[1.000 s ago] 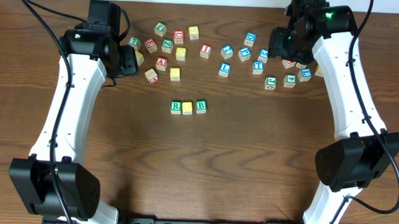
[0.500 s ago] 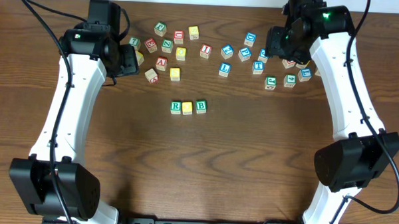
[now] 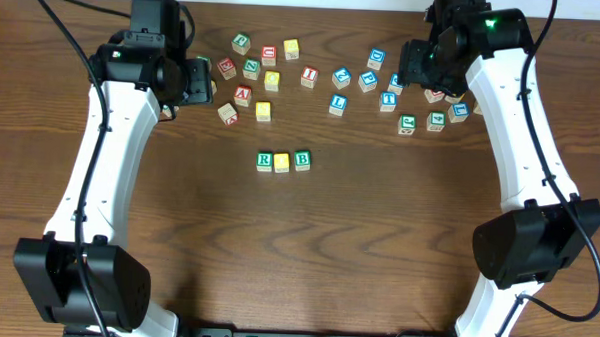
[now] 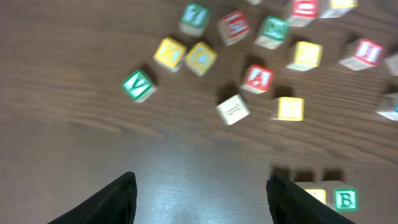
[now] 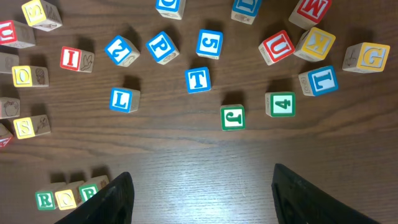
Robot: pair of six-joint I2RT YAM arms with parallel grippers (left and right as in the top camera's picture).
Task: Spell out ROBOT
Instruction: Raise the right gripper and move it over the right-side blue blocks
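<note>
The left pincer (image 4: 208, 199) hangs open over the bare wooden table (image 3: 307, 249), its two dark fingers wide apart with nothing between them. Scattered letter blocks lie ahead of it. A green block (image 4: 138, 85) is ahead on its camera's left, and a pale block (image 4: 233, 109) sits straight ahead. Just beside the finger on its camera's right is the row of three blocks (image 3: 281, 160), reading R, O, B and sitting side by side with small gaps.

Further right, the right pincer (image 5: 205, 199) is also open and empty. The same row lies just outside its camera-left finger. Ahead, a green J block (image 5: 232, 117) is nearest, a blue T block (image 5: 198, 79) is just beyond, and a yellow O block (image 5: 25, 76) is well off to the left.
</note>
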